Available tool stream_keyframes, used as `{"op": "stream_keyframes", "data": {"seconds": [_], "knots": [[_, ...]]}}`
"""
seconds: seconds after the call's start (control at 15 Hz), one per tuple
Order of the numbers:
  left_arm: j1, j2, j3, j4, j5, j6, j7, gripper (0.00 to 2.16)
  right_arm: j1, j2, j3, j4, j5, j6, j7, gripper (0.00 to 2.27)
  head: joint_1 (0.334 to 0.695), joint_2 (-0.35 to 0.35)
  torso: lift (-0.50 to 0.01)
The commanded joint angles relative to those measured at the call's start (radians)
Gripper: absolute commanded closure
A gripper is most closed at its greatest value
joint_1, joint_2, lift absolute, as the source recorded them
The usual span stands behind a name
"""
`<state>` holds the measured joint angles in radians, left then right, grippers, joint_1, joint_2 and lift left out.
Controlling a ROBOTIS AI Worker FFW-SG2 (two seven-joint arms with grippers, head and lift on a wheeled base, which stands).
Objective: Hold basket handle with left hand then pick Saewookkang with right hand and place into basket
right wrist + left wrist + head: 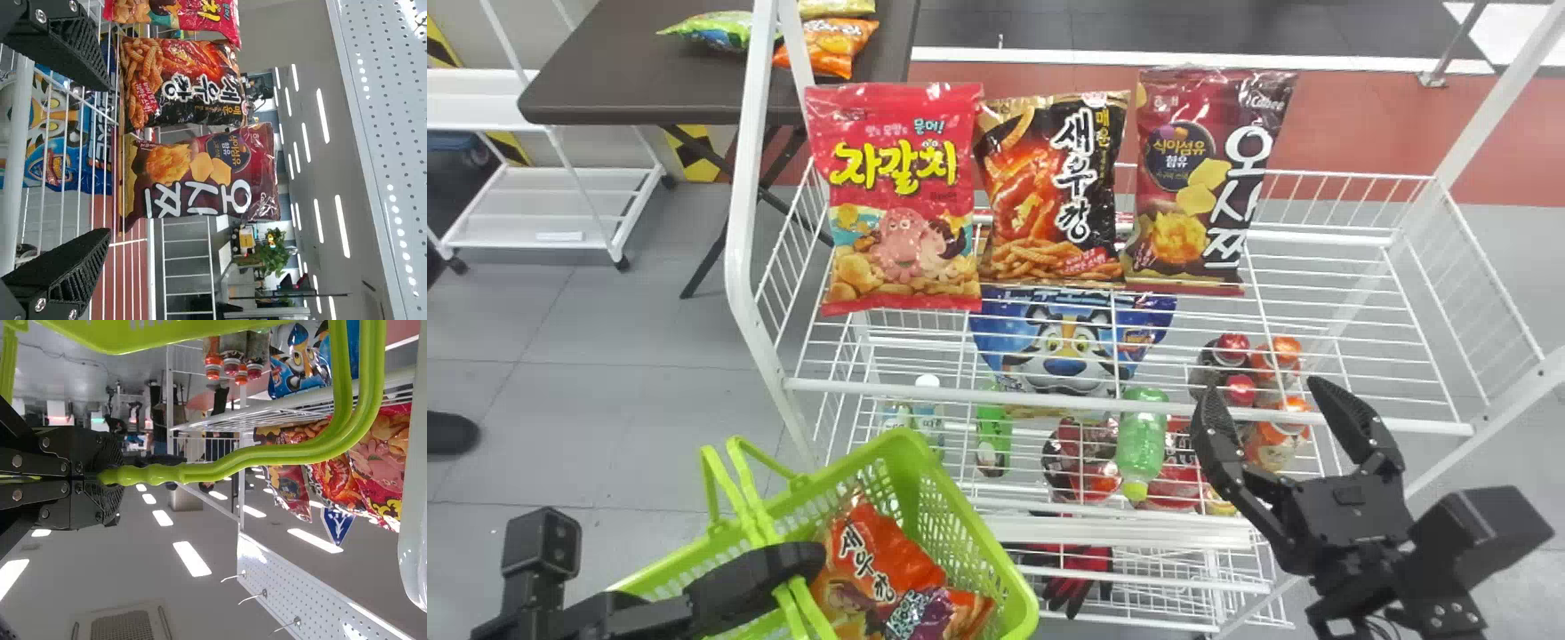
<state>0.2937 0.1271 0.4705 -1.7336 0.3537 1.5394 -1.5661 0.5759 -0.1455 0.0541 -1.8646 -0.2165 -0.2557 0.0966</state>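
The left gripper (787,569) is shut on the handle (749,498) of the green basket (960,524) at the lower left. In the left wrist view the left gripper (107,477) pinches the handle's bar (267,457). The black Saewookkang bag (1049,191) stands upright on the top shelf, between two other bags. An orange Saewookkang bag (871,560) lies inside the basket. The right gripper (1263,388) is open, in front of the rack and right of the shelf bags. In the right wrist view the Saewookkang bag (180,83) is beyond the open right gripper (107,161).
A red bag (903,196) and a brown bag (1200,178) flank the black one. The white wire rack's front rail (1049,400) runs between the right gripper and the bags. A blue bag (1067,347) and bottles (1141,436) sit lower. A purple bag (925,613) lies in the basket.
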Motion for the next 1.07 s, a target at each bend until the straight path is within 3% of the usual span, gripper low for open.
{"op": "stream_keyframes", "data": {"seconds": [0.0,1.0], "knots": [[0.001,-0.001,-0.003,-0.001,-0.001,0.032,0.0,2.16,0.016,0.007,-0.011,-0.001,-0.001,-0.03,0.0,0.03,0.695,-0.016,-0.019],[0.01,-0.007,-0.004,-0.014,-0.001,0.032,-0.002,2.15,0.035,0.015,-0.01,-0.002,-0.006,-0.058,0.0,0.03,0.695,-0.041,-0.019]]}}
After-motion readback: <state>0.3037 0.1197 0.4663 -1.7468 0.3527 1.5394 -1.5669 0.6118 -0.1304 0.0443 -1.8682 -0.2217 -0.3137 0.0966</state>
